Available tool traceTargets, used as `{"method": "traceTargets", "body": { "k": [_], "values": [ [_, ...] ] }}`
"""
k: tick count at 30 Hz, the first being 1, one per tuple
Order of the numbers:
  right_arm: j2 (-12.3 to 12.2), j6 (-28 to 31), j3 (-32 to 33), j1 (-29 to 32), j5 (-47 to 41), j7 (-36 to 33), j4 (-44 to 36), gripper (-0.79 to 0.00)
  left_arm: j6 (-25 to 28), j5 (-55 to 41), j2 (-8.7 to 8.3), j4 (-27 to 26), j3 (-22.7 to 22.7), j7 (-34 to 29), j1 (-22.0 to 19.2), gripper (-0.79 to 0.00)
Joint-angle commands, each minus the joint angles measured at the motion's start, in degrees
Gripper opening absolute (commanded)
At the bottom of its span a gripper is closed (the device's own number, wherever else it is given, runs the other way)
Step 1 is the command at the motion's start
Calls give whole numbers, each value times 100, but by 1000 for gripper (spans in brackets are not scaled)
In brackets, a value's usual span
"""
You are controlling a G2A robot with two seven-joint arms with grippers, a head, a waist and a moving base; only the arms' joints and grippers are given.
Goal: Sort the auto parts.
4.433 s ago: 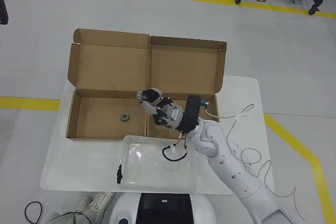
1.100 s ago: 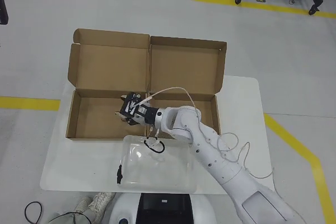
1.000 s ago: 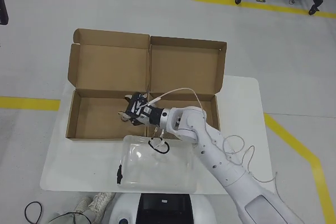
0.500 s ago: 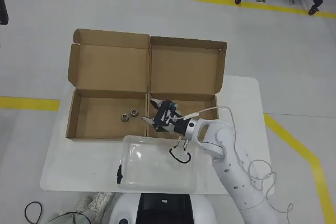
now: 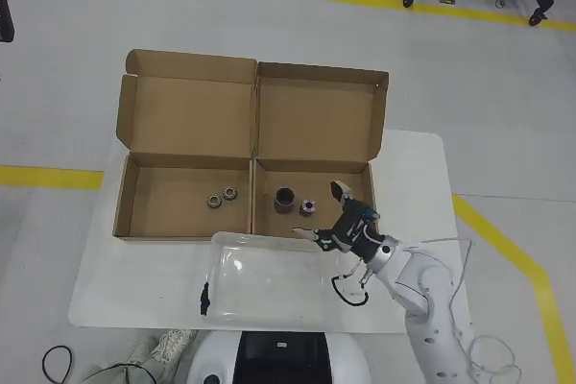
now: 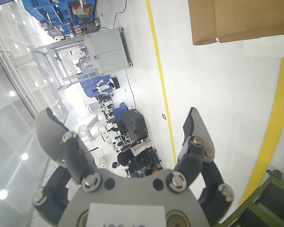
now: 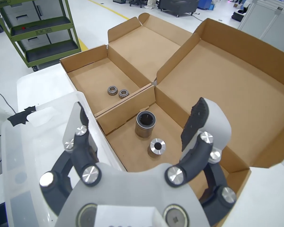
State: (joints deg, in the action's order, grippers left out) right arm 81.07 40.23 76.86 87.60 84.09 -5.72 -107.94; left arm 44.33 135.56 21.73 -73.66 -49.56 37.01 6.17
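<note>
Tabletop [image 5: 413,182], white, carries two open cardboard boxes side by side at its far edge, the left box [image 5: 163,206] and the right box [image 5: 317,120]. A clear plastic bin [image 5: 269,288] touches their near walls. Right arm [image 5: 413,288] has drawn back since half a second ago. Then it lay across the right box with its pincer by the divider. Now the right gripper [image 7: 140,109] hangs over that box's near wall, at the bin's far right corner, fingers spread wide and holding nothing. Left gripper [image 6: 119,114] is spread wide too, empty, pointing out over the floor.

With the arm away, a dark metal sleeve [image 5: 285,199] shows standing upright in the left half of the right box. A small silver disc [image 5: 308,205] lies just right of it, not touching. In the left box lie a bearing [image 5: 213,202] and a second bearing [image 5: 230,192] close beside it. About four seconds ago that box held one.
</note>
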Motion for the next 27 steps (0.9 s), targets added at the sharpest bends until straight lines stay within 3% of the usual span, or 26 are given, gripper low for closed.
{"method": "traceTargets", "body": {
  "k": [1,20,27],
  "values": [
    [-35,-22,107,155,65,132,-124,0,0,0,0,0,0,0,0,0],
    [-283,-1091,1362,2337,569,1834,-1160,0,0,0,0,0,0,0,0,0],
    [-326,-1495,1568,2889,802,2109,-1449,0,0,0,0,0,0,0,0,0]
  ]
}}
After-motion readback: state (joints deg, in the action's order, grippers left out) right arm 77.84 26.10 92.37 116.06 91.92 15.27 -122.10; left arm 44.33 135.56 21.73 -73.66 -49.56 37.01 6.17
